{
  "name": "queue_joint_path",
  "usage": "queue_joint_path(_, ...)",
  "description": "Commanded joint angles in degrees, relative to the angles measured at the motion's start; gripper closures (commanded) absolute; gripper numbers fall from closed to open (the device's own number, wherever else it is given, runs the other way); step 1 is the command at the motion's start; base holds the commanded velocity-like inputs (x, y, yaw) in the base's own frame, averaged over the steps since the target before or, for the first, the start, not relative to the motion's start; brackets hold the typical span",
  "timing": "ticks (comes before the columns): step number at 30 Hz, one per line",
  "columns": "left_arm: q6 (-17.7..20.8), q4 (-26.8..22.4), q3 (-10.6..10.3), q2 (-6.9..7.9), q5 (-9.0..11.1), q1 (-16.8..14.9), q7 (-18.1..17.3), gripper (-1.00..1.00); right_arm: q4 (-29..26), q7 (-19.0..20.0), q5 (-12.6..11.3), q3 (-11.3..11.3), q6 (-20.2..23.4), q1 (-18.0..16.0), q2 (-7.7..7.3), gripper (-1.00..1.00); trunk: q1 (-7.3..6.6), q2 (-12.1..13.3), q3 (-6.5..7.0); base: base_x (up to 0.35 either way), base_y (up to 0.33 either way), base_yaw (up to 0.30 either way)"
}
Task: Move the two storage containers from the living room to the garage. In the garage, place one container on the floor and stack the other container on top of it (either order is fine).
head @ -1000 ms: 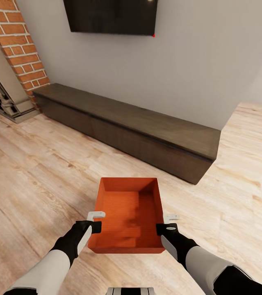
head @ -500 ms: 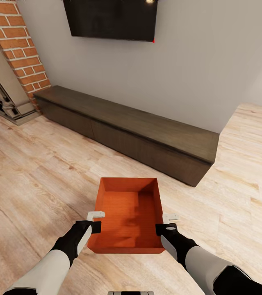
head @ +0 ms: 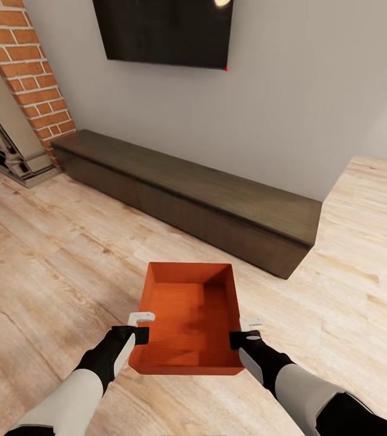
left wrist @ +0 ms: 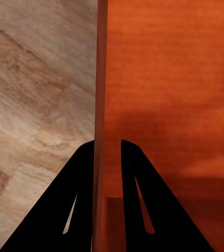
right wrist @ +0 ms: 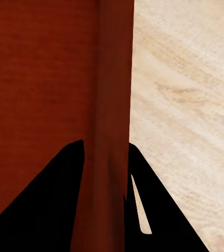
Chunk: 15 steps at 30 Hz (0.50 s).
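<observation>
The container (head: pixel 187 318), apparently level, runs lengthwise away toward the cabinet (head: pixel 217 200).

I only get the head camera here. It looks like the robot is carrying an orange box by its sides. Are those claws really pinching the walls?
Observer: Yes. In the left wrist view, the left gripper has one finger outside and one inside the storage container's thin wall.
Operator: And the other side?
Observer: Same in the right wrist view: the right gripper straddles the opposite wall, one finger on each face.
Operator: Anything inside the box near the claws?
Observer: Nothing shows there, just bare orange bottom; outside the wall is light wood floor.
</observation>
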Motion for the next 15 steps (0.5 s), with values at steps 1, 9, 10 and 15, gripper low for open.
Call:
queue_joint_path(1,0.33,-0.05,-0.30,-0.06,-0.12,0.02,0.61,1.00,-0.29,-0.03,-0.77,0.80,0.29,-0.03,0.28,1.00,-0.23,0.40,0.15,0.000,0.000,0.000)
queue_joint_path(9,0.33,-0.05,-0.30,-0.06,-0.12,0.01,0.61,1.00,-0.29,-0.02,-0.74,0.81,0.29,-0.03,0.23,1.00,-1.99,3.61,1.58,0.000,0.000,0.000)
queue_joint_path(10,0.33,-0.05,-0.30,-0.06,-0.12,0.01,0.61,1.00,-0.29,-0.02,-0.71,0.81,0.29,-0.03,0.22,1.00,-2.21,4.01,1.76,0.000,0.000,0.000)
queue_joint_path(15,0.33,-0.05,-0.30,-0.06,-0.12,0.04,0.61,1.00,-0.29,-0.02,-0.76,0.77,0.16,-0.03,0.21,1.00,-3.31,6.01,2.66,0.000,0.000,0.000)
